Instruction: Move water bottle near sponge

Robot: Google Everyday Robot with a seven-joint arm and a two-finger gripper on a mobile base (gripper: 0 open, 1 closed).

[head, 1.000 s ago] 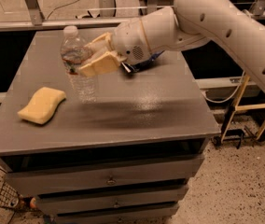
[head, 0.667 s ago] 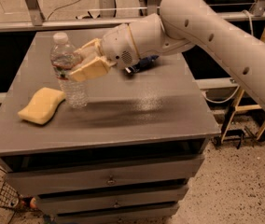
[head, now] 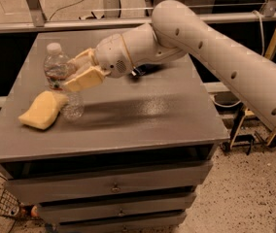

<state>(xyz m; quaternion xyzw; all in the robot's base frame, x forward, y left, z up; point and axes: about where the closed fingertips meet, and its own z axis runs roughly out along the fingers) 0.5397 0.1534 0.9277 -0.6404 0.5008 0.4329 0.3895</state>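
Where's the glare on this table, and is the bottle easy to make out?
Camera view: a pale sheen lies on the grey tabletop right of centre; the clear plastic water bottle, held in the gripper at the left beside the pale yellow sponge, has a see-through base that nearly blends into the grey.

The water bottle (head: 55, 67) is clear, with a white cap and a reddish label band. The pincer (head: 69, 74), clamped on the bottle's middle over the left side of the table (head: 147, 113), has cream-yellow fingers (head: 85, 79). The sponge (head: 41, 109) is pale yellow. The table is dull grey, the arm (head: 215, 47) off-white with small dark dots, and the floor (head: 247, 198) speckled beige.
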